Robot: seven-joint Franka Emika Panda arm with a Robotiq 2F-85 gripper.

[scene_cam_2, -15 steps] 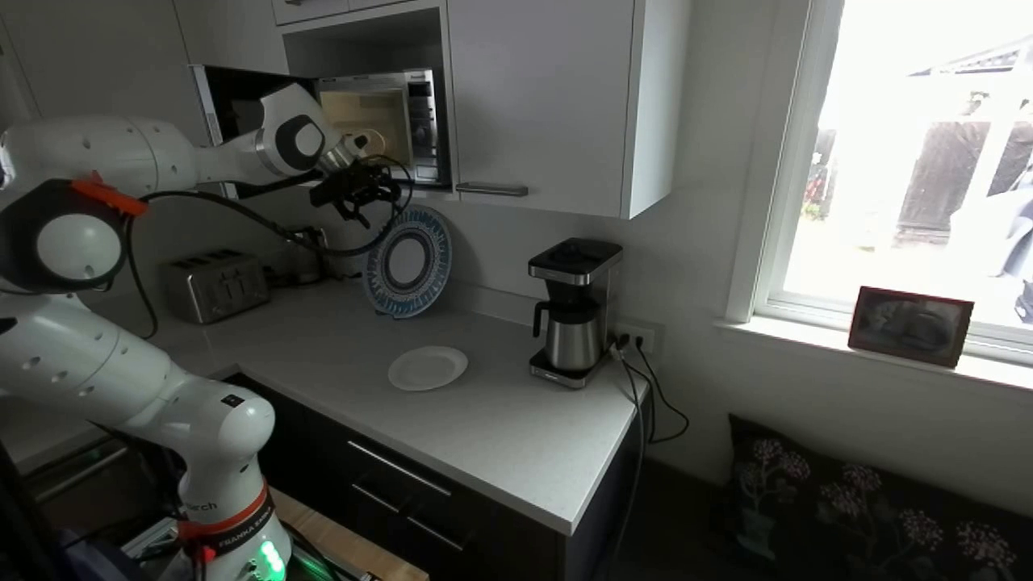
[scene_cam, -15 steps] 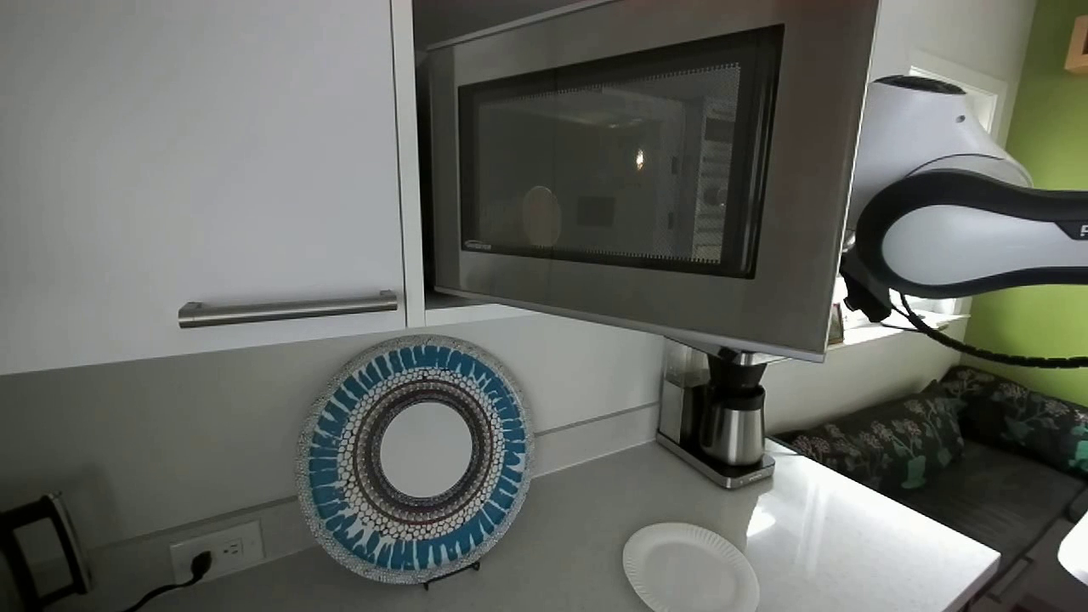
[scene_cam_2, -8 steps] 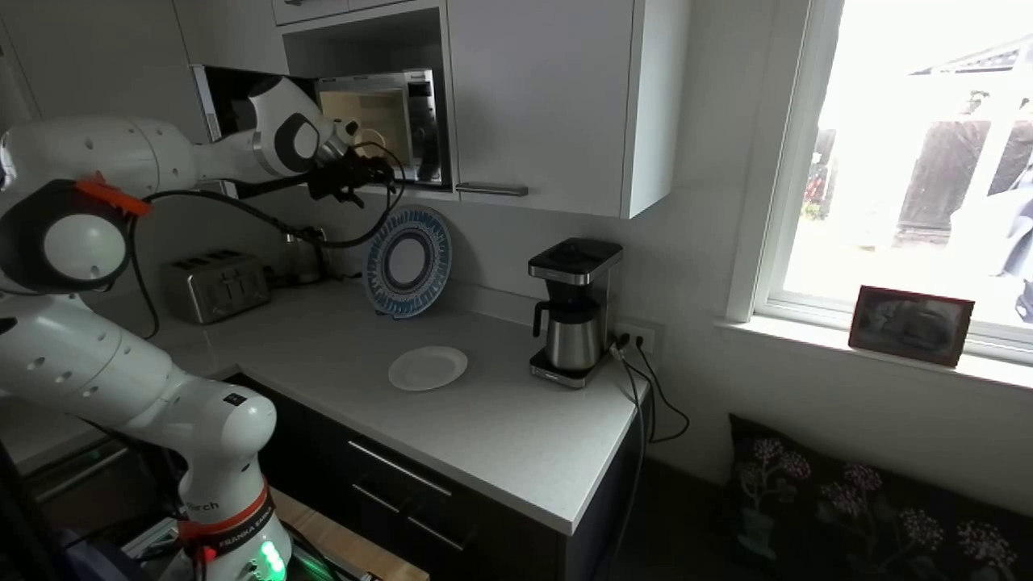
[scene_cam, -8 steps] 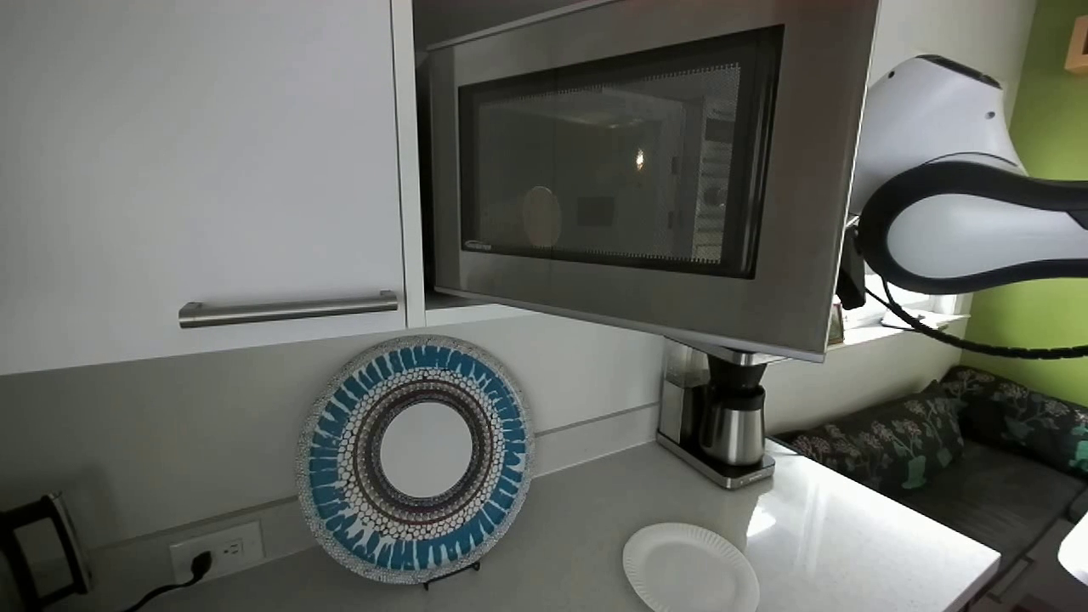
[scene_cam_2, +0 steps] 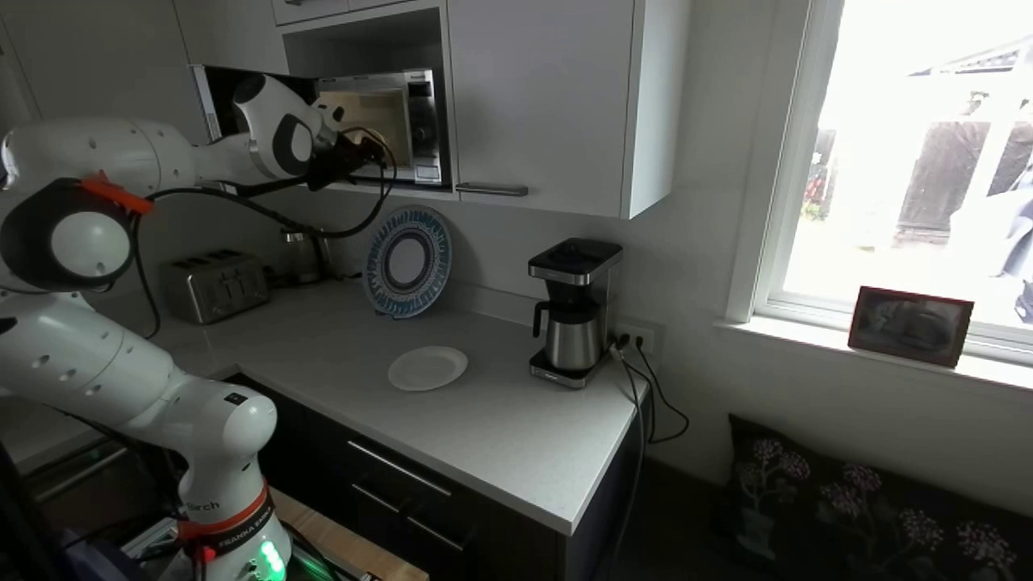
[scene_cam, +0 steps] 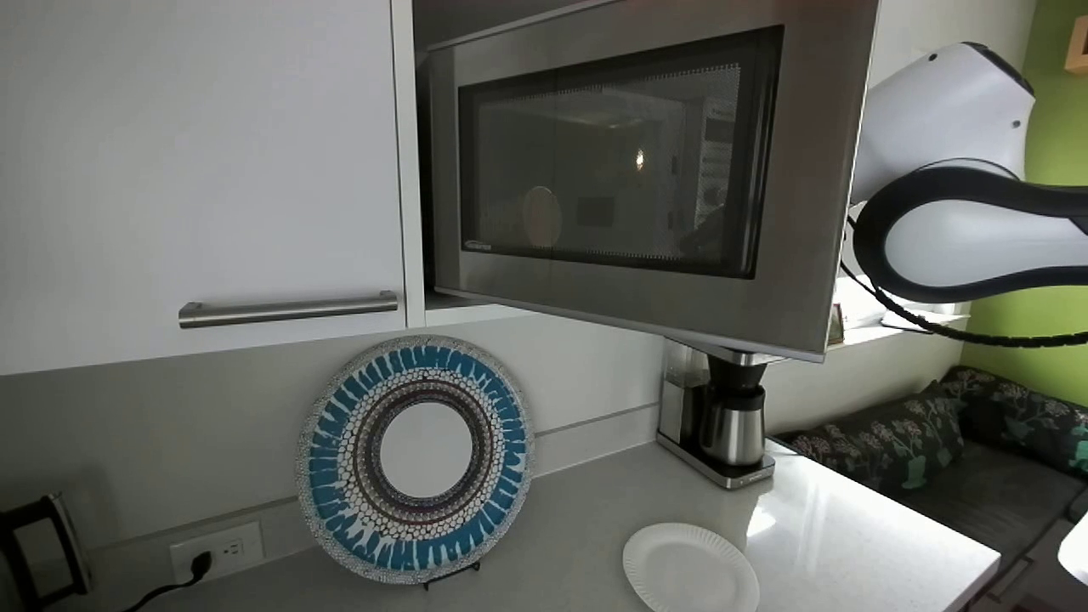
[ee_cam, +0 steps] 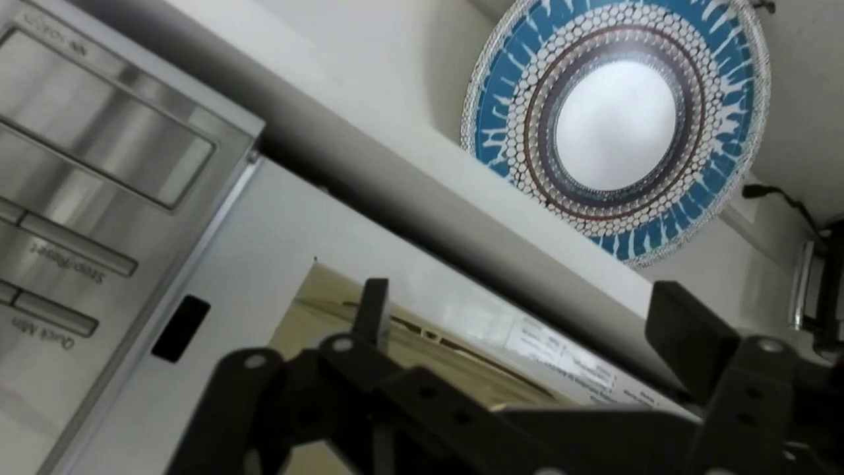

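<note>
My gripper [ee_cam: 527, 323] is open, with two black fingers wide apart and nothing between them. In an exterior view the gripper [scene_cam_2: 359, 153] is dark and small in front of the open microwave [scene_cam_2: 425, 133]. In the wrist view the microwave's front frame [ee_cam: 257, 231] and beige lit cavity lie behind the fingers, and its button panel [ee_cam: 86, 165] is at the left. I cannot tell whether the gripper touches it. The microwave door [scene_cam: 803, 212] stands swung open and hides the gripper in an exterior view. A round turntable shows faintly inside.
A blue and white round decorative plate [scene_cam: 425, 459] leans on the wall below. A white paper plate [scene_cam_2: 428, 369] lies on the counter [scene_cam_2: 484, 436]. A coffee maker [scene_cam_2: 573, 315] and a toaster [scene_cam_2: 216, 286] stand there too. A closed cabinet [scene_cam_2: 549, 97] adjoins the microwave.
The wrist has tilted, and the gripper has swung upward to point more towards the microwave opening. The arm's cable has shifted along with it. The door, plates and coffee maker have not moved.
</note>
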